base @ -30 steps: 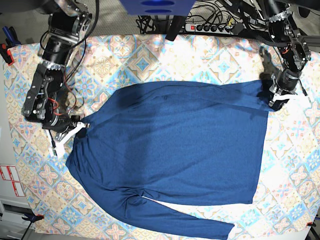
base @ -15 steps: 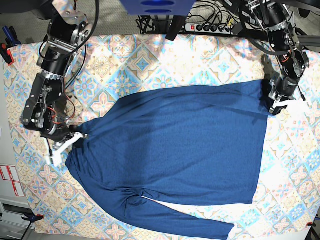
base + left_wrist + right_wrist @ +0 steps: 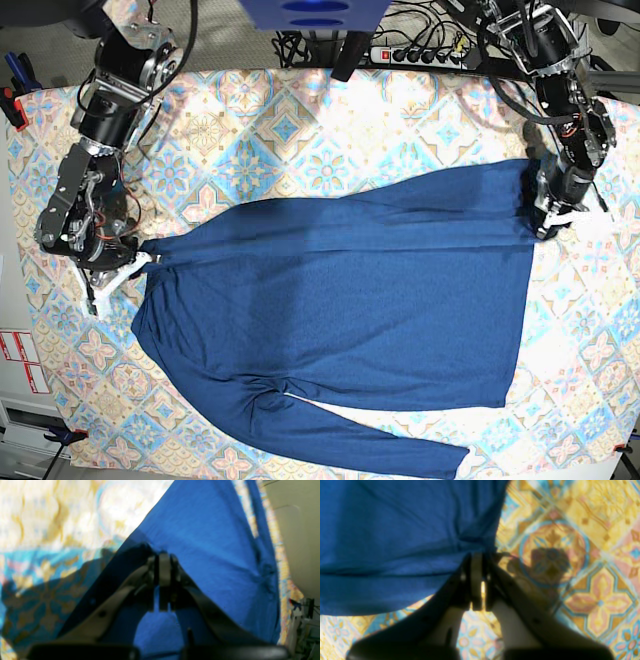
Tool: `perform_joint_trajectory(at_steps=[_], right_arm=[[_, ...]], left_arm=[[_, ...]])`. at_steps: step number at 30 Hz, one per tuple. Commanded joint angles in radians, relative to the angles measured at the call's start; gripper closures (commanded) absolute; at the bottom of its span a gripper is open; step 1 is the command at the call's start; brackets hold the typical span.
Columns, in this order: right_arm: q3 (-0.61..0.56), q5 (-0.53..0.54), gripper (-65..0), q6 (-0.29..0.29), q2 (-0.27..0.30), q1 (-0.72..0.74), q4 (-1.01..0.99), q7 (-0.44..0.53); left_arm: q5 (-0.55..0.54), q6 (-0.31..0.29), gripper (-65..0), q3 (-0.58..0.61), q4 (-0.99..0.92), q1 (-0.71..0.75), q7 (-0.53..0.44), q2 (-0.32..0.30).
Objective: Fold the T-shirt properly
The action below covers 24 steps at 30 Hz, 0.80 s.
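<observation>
— T-shirt [image 3: 340, 310] first, from the base camera: where does it lie?

— Spread over the patterned tablecloth [image 3: 300, 120], dark blue, filling most of the middle. One long sleeve runs along the near edge toward the lower right. The far edge of the cloth is drawn taut between the two arms, with creases running across it from one side to the other.

— And the arms?

— The right gripper [image 3: 140, 262] sits at the shirt's corner on that view's left side. The left gripper [image 3: 548, 215] is at the opposite corner, on the view's right. Black gear and cables lie beyond the table's near corners.

— What does the left wrist camera give?

— The left gripper [image 3: 163, 562] has its jaws pressed together on the T-shirt [image 3: 210, 542] at its corner; fabric fans away from the tips, and the tablecloth [image 3: 50, 517] shows blurred to the left.

— The right wrist camera?

— Much the same. The right gripper [image 3: 477, 562] is clamped on the edge of the T-shirt [image 3: 395, 530], wrinkles gathering toward the pinch. The tablecloth [image 3: 595, 555] shows bright beside it, carrying the gripper's shadow.
</observation>
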Motion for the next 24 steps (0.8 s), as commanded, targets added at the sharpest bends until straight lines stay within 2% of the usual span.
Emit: perform_joint_trajectory(at_steps=[1,3,6,9,13,18,21,24], right_arm=[[0.001,0.011,-4.2,0.006,0.012,0.006,0.024,0.014],[0.001,0.011,-8.3,0.006,0.012,-0.014,0.027,0.013],[0.001,0.011,-12.6,0.006,0.012,-0.020,0.028,0.011],[0.001,0.011,-13.1,0.006,0.012,-0.028,0.039,0.011],[0.001,0.012,-13.1,0.006,0.012,-0.080,0.076,0.011],[0.000,0.012,-13.1,0.006,0.007,-0.102,0.090,0.011],[-0.006,0.012,-13.1,0.006,-0.008,-0.111,0.091,0.011],[-0.028,0.012,-13.1,0.006,-0.010,-0.114,0.091,0.011]], left_arm=[[-0.015,-0.009,0.0,-0.004,0.015,-0.009,-0.012,-0.015],[-0.016,-0.009,-0.1,-0.002,0.015,-0.002,-0.006,-0.015],[-0.018,-0.009,-10.3,-0.002,0.015,0.014,0.028,-0.016],[-0.019,-0.009,-19.5,-0.007,0.016,0.018,0.090,-0.019],[-0.021,-0.011,-19.9,-0.012,0.040,0.049,0.126,-0.019],[-0.059,-0.011,-19.9,-0.012,0.207,0.138,0.133,-0.015],[-0.108,-0.007,-20.5,-0.013,0.222,0.181,0.133,-0.018],[-0.108,-0.007,-20.7,-0.013,0.217,0.209,0.125,-0.019]])
